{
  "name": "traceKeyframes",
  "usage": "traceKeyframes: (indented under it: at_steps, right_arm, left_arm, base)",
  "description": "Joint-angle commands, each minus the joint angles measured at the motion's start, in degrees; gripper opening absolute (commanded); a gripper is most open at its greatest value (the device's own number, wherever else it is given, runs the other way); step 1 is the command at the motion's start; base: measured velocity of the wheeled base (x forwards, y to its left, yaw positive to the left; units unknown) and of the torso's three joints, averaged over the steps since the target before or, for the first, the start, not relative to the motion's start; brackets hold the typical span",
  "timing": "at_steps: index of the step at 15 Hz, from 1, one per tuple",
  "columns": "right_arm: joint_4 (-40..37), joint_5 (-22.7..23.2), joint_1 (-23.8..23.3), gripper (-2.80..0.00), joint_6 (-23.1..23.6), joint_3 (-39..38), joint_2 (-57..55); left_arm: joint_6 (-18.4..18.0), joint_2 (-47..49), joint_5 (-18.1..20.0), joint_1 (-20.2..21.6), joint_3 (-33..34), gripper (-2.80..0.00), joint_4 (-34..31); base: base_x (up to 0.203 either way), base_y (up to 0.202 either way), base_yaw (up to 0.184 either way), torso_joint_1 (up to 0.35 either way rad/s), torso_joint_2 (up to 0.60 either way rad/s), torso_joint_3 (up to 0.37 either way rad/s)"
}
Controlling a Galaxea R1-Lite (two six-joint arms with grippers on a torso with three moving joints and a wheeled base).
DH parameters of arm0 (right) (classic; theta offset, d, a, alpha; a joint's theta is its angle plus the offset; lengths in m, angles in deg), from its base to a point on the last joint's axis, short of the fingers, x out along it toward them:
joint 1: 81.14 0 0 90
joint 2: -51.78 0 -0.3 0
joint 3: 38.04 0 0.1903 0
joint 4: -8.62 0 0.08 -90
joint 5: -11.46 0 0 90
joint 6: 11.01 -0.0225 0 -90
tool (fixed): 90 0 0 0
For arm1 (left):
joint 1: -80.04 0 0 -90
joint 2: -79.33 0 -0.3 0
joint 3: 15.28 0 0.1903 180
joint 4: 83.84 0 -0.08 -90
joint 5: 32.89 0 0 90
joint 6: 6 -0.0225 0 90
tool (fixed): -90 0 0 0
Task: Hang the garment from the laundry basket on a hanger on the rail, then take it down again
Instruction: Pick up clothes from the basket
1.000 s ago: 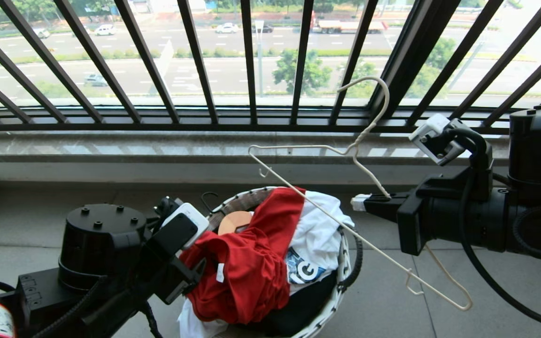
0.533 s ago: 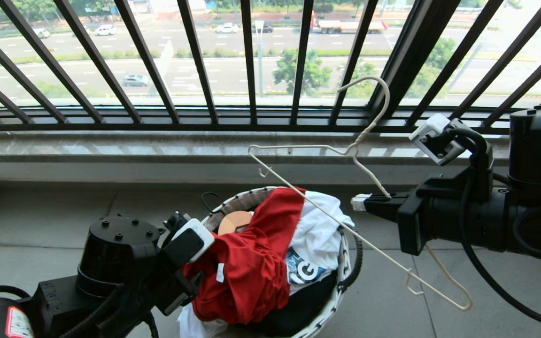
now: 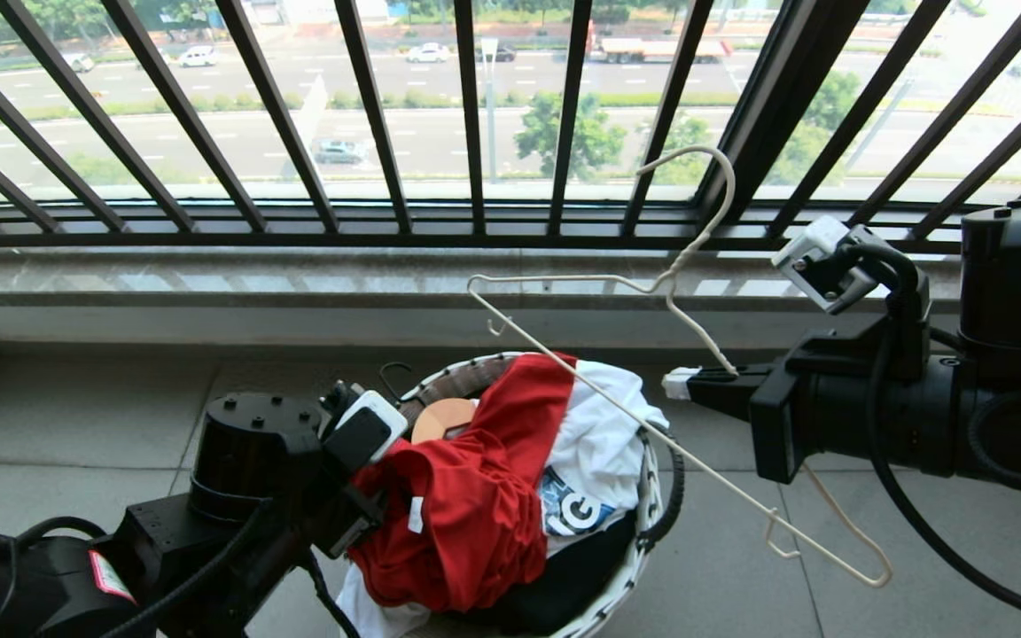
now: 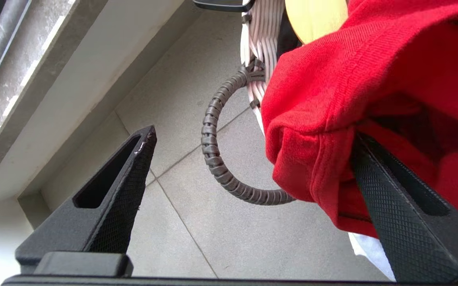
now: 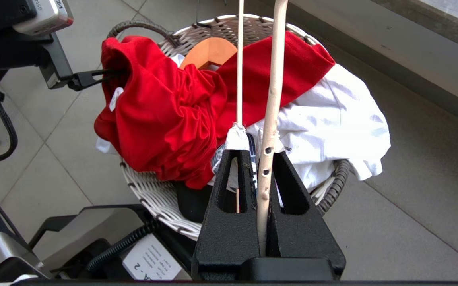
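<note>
Laundry basket (image 3: 643, 496) on tiled floor (image 3: 76, 425)

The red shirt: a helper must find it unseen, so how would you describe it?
Below the black balustrade stands a round white woven laundry basket. Draped over its pile is the red T-shirt, the only red garment, above a white shirt and a black one.

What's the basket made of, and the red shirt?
The basket looks like white woven wicker or plastic strips, slightly glossy; I can't tell which. Its handle is dark wrapped cord. The red shirt looks like soft matte knit cotton, showing fine ribs and a stitched hem.
</note>
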Motion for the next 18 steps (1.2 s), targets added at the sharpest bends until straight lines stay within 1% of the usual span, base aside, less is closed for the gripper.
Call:
traceKeyframes:
  at_steps: [1, 5, 10, 15, 18]
  right_arm:
    - [0.1, 0.1, 0.0, -2.8, 0.0, 0.0, 0.0]
    - [0.1, 0.1, 0.0, -2.8, 0.0, 0.0, 0.0]
    - [0.0, 0.0, 0.0, -2.8, 0.0, 0.0, -0.1]
    - [0.1, 0.1, 0.0, -2.8, 0.0, 0.0, -0.1]
    - [0.1, 0.1, 0.0, -2.8, 0.0, 0.0, -0.1]
  left_arm:
    - [-0.2, 2.8, -0.2, 0.7, 0.0, 0.0, 3.6]
    - [0.7, 2.2, 0.1, 0.7, -0.9, 0.0, 4.0]
    - [0.7, 2.9, -0.1, 1.4, -1.2, 0.0, 4.5]
    - [0.4, 5.2, -0.2, 1.6, -1.0, 0.0, 10.1]
    - [0.1, 5.4, -0.3, 1.6, -0.9, 0.0, 10.1]
  base:
    - [0.0, 0.0, 0.0, 0.0, 0.0, 0.0]
    - [0.0, 0.0, 0.0, 0.0, 0.0, 0.0]
    - [0.0, 0.0, 0.0, 0.0, 0.0, 0.0]
    - [0.0, 0.0, 0.0, 0.0, 0.0, 0.0]
    - [0.0, 0.0, 0.0, 0.0, 0.0, 0.0]
